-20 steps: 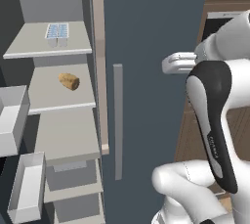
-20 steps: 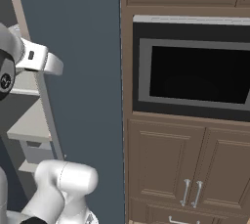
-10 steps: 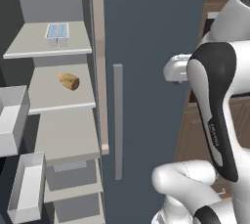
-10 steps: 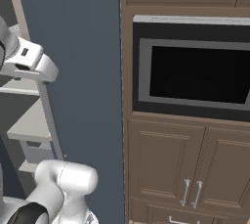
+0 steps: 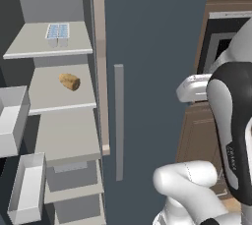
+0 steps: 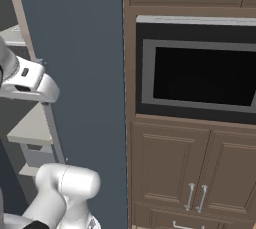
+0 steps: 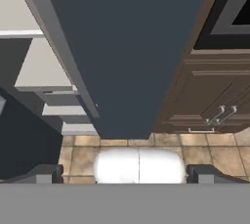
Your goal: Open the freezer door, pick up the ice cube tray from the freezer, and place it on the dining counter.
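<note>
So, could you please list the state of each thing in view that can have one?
freezer: open, shelves exposed.
ice cube tray: lying flat on the top shelf, not held.
brown food item: resting on the second shelf.
plain fridge door: closed.
gripper: open, holding nothing.
microwave: door shut, dark inside.
lower cabinet doors: closed.

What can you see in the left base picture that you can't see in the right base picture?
The left base view looks into the open freezer: the ice cube tray on the top shelf, a brown lumpy food one shelf down, and white bins. The right base view gives the dark microwave window and brown cupboards with metal handles. Both share the closed blue door, some freezer shelves and the white arm.
</note>
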You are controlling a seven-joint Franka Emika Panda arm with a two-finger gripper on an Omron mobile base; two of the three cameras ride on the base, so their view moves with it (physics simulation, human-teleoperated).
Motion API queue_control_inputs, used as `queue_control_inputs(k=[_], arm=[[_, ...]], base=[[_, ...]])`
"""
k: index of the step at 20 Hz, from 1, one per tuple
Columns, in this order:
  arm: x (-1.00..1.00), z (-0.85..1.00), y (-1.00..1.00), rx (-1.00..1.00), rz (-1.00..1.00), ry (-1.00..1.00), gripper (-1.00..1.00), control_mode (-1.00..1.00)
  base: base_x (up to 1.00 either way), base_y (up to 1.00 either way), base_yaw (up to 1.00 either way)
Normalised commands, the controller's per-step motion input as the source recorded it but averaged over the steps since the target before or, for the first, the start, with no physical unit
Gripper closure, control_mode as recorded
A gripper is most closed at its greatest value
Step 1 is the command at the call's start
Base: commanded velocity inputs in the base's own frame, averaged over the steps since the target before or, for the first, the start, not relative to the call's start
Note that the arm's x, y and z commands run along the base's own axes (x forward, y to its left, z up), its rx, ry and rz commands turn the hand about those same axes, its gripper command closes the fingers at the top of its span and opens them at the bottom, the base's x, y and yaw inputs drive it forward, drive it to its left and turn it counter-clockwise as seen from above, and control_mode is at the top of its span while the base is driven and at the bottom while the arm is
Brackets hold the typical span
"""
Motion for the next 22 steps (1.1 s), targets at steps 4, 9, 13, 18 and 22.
queue_control_inputs(k=[4,9,13,18,22], arm=[[-0.09,-0.26,-0.21,0.0,0.1,0.01,-1.0,-1.0],[-0.02,-0.08,0.0,0.0,0.02,0.0,-1.0,1.0],[0.0,0.0,0.0,0.0,0.0,0.0,-1.0,1.0],[0.0,0.0,0.0,0.0,0.0,0.0,-1.0,1.0],[0.0,0.0,0.0,0.0,0.0,0.0,-1.0,1.0]], base=[[0.0,0.0,0.0],[-0.03,0.12,0.0],[-0.04,0.88,0.03],[0.0,0.98,0.22],[0.2,0.39,0.2]])
